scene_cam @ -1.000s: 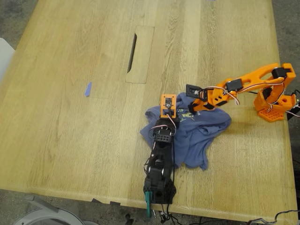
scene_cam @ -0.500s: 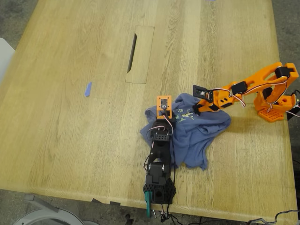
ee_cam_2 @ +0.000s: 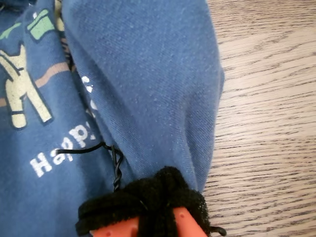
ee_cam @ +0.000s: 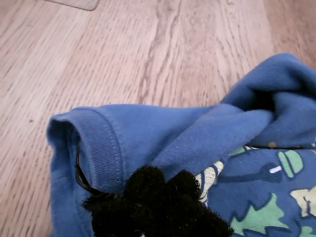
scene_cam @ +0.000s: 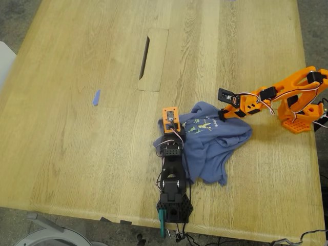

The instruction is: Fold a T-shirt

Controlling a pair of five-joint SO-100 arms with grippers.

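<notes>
The T-shirt (scene_cam: pixel 210 143) lies bunched on the table (scene_cam: pixel 77 154), between my first gripper (scene_cam: pixel 171 128) and my second gripper (scene_cam: pixel 223 114), touching both; the tape scrap (scene_cam: pixel 96 97) lies well apart.

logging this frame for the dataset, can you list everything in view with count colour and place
T-shirt: one, slate blue with green-yellow print, crumpled on the table toward the exterior view's right.
Tape scrap: one, blue, on the table at the exterior view's left.
Table: one, light wood, with a cable slot in an inset panel.
My first gripper: black-padded, on the black arm, at the shirt's ribbed hem.
My second gripper: black-padded, on the orange arm, at a fold beside the white lettering.
Whether either grips the cloth is unclear.
</notes>
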